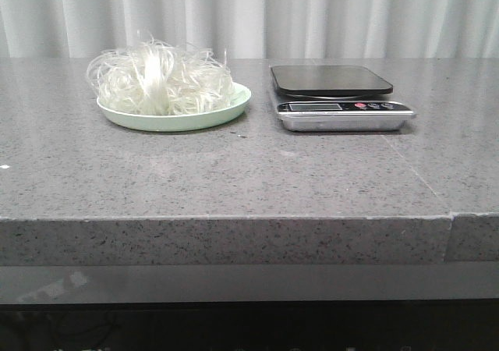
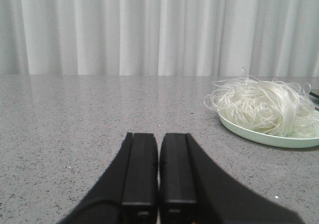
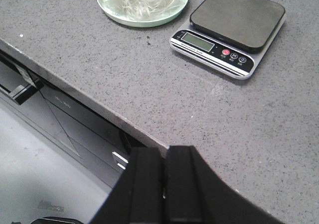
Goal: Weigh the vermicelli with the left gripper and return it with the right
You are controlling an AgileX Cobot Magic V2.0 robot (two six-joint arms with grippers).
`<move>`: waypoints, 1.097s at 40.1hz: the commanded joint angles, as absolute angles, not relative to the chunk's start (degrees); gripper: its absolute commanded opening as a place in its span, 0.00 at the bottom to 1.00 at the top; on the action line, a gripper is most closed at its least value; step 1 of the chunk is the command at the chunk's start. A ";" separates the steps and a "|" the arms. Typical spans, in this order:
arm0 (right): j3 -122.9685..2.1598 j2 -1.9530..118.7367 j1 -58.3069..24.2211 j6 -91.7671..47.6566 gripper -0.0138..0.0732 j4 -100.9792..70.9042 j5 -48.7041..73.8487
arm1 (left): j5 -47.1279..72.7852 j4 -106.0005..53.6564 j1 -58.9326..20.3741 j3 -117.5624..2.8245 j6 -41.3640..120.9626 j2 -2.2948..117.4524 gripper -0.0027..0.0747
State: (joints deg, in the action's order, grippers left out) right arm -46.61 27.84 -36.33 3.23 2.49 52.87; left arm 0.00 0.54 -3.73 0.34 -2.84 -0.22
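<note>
Vermicelli (image 1: 162, 80) heaped on plate (image 1: 234, 111), beside scale (image 1: 340, 97) (bare platform) on worktop (image 1: 234, 179). Left gripper (image 2: 158, 171) and right gripper (image 3: 164, 184) fingers pressed together, holding nothing.

— Can we read anything here?
— No. The scale (image 3: 228, 31), at the upper right of the right wrist frame, shows a blank display (image 3: 198, 41); its button (image 3: 225, 53) marks are too small for us.

Soft, even light; faint shadows.
</note>
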 commanded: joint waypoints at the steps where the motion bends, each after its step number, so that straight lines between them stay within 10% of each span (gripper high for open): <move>1: -48.02 28.18 -36.10 3.03 0.34 3.10 49.38 | -4.87 0.47 -3.58 2.41 -3.33 -1.59 0.24; 29: -46.78 26.85 -35.33 2.98 0.34 2.91 48.84 | -4.87 0.47 -3.58 2.41 -3.33 -1.59 0.24; 44: -24.49 8.92 -12.91 3.02 0.34 2.85 22.94 | -4.87 0.47 -3.58 2.41 -3.33 -1.59 0.24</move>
State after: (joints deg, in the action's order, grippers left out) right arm -27.81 11.87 -17.09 3.23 2.49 34.20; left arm 0.00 0.54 -3.73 0.34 -2.84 -0.22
